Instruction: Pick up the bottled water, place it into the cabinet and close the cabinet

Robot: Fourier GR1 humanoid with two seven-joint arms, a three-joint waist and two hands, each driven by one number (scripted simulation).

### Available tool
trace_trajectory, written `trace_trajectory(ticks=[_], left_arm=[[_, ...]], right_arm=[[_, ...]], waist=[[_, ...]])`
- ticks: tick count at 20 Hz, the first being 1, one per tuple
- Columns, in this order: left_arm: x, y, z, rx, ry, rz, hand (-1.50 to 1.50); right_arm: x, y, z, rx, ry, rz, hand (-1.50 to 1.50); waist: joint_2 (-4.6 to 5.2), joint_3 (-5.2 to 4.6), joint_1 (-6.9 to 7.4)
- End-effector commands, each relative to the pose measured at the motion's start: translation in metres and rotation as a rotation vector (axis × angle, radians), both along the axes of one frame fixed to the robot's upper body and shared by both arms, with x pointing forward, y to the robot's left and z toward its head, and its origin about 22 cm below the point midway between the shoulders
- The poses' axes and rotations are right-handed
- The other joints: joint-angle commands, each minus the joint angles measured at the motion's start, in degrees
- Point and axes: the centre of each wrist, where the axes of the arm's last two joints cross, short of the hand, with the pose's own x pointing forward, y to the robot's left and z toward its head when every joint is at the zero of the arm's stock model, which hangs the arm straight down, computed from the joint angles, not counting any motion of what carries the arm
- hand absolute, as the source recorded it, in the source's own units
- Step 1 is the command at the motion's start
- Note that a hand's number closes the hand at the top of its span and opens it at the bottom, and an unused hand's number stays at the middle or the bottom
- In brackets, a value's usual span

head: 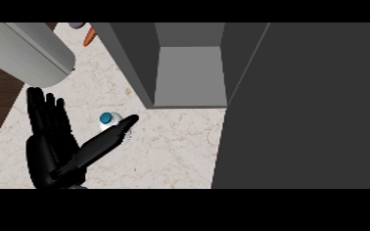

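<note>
The bottled water point(107, 121) stands upright on the marble counter point(166, 151), seen from above as a small white body with a blue cap. My left hand point(49, 152) is at the lower left, open, fingers straight and pointing away from me. Its thumb point(108, 139) stretches right, its tip level with the bottle's right side; contact is unclear. The fingers lie to the bottle's left. The grey cabinet point(189, 73) is open just beyond and to the right of the bottle, nothing inside. Its dark door point(303, 107) fills the right side. My right hand does not show.
A large grey cylinder point(33, 54) lies across the upper left corner. An orange stick-like object point(88, 37) and a small grey item point(76, 25) sit at the far edge. The counter's left edge runs beside a dark wooden floor point(6, 90).
</note>
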Motion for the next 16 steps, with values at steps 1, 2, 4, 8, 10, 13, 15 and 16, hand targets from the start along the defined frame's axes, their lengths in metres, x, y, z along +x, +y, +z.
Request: trace_trajectory(ticks=[1,2,4,8,10,13,15,16], left_arm=[[0.001,0.008,-0.033,0.003,0.025,0.023,-1.5],[-0.002,0.013,-0.034,-0.004,0.035,0.008,-1.5],[0.013,0.028,-0.044,-0.018,0.042,-0.003,-1.5],[0.007,0.03,-0.085,-0.024,0.057,0.003,-1.5],[0.01,0.03,-0.1,-0.047,0.049,-0.012,-1.5],[0.023,0.042,-0.118,-0.045,0.046,0.02,-1.5],[0.007,0.043,-0.137,-0.036,0.063,0.014,-1.5],[0.004,0.019,-0.146,-0.021,0.084,0.002,-1.5]], right_arm=[[-0.033,-0.012,0.024,0.004,-0.074,-0.006,-1.5],[-0.035,-0.009,0.022,0.019,-0.07,-0.017,-1.5],[-0.034,-0.01,0.018,0.002,-0.054,0.003,-1.5],[-0.034,-0.019,0.026,0.009,-0.078,-0.01,-1.5],[-0.035,-0.014,0.028,-0.019,-0.086,0.008,-1.5],[-0.034,-0.01,0.025,-0.003,-0.073,-0.005,-1.5],[-0.042,-0.012,0.032,0.009,-0.085,0.0,-1.5],[-0.031,-0.007,0.031,-0.001,-0.087,0.003,-1.5]], waist=[[-0.01,-0.04,-0.07],[-0.07,-0.01,0.07],[-0.02,0.01,-0.15],[0.02,-0.02,-0.23],[-0.02,-0.02,-0.08],[0.0,0.04,-0.17],[-0.1,0.01,-0.19],[-0.01,-0.01,0.01]])
